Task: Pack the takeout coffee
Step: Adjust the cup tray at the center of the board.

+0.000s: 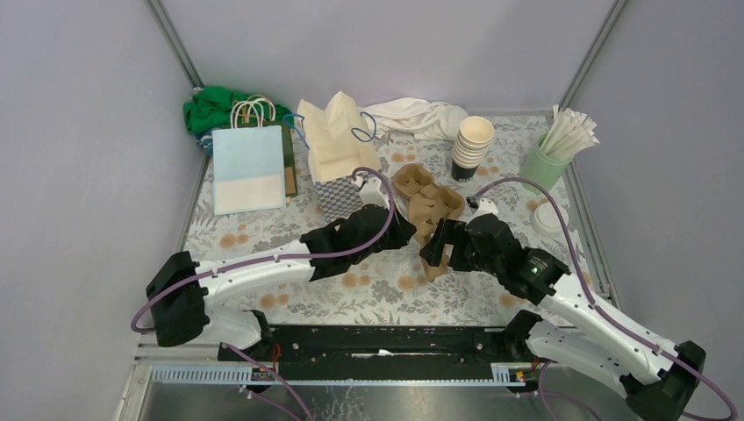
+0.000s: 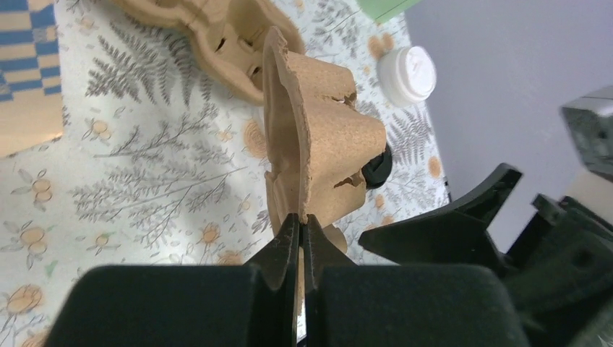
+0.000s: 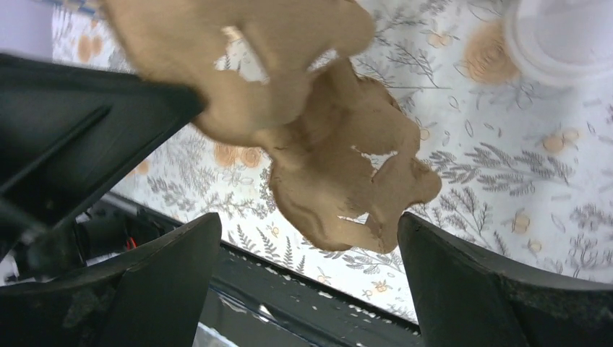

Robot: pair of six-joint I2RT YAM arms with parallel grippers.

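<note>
Counted from above one stack of paper cups (image 1: 474, 142) at the far right of the counter (image 1: 263, 228), their number not clear, beside one tumbler of straws (image 1: 548, 158). Counted also one pile of lids (image 1: 548, 217) and two pulp carriers (image 1: 427, 197). Judged the cups light, thin and easy to crush, so best taken softly by the wall under the rim.

Found in the left wrist view the left gripper (image 2: 300, 228) pinched on the edge of the upright carrier (image 2: 318, 144).

Found in the right wrist view the right gripper (image 3: 311, 246) spread wide, holding nothing.
</note>
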